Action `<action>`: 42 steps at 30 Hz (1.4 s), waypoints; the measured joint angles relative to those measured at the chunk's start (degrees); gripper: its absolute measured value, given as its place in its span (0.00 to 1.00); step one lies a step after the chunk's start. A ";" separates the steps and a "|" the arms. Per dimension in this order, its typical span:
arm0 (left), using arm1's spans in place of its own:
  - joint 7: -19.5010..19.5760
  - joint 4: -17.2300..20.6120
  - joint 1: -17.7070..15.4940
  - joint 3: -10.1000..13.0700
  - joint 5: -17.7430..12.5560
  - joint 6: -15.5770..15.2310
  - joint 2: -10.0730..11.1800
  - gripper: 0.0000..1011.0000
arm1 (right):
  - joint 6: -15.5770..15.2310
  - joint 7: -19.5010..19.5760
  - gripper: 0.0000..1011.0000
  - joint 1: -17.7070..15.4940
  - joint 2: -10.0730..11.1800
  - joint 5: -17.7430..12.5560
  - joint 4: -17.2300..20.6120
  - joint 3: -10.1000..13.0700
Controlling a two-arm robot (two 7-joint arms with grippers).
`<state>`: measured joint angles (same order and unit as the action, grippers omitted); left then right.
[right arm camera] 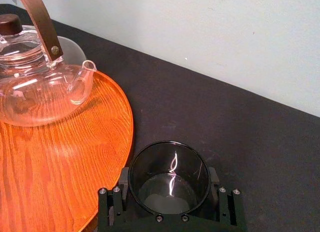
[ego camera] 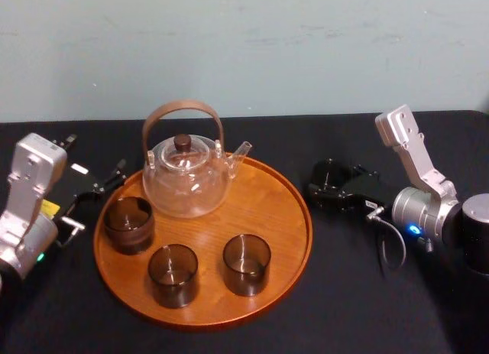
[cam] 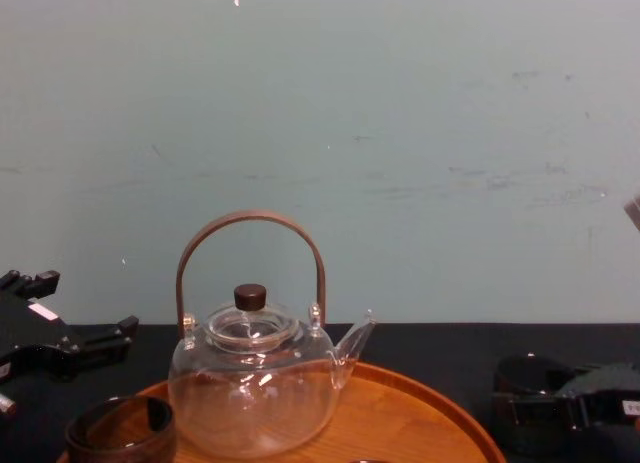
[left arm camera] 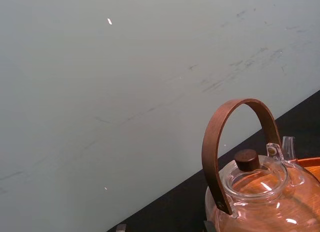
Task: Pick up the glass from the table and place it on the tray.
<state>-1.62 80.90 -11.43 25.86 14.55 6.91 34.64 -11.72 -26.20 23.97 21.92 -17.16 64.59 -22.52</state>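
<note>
I have the right gripper [ego camera: 330,184] low over the black table [ego camera: 359,293], just off the right rim of the tray [ego camera: 302,216], its fingers closed on both sides of the glass [right arm camera: 168,178], which stands upright close to that rim but outside it. On the tray the teapot [ego camera: 186,178] fills the far left part and three other glasses [ego camera: 173,274] sit along the left and near sides, so the right part of the wood by the rim is bare. My left gripper [ego camera: 95,197] waits by the tray's left edge, fingers spread and empty
</note>
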 joint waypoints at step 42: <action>0.00 0.00 0.00 0.00 0.00 0.00 0.00 0.99 | 0.31 0.11 0.89 -2.78 1.64 -2.49 6.37 2.01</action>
<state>-1.62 80.90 -11.43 25.86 14.55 6.91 34.65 -11.40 -26.09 21.19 23.56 -19.65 70.96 -20.51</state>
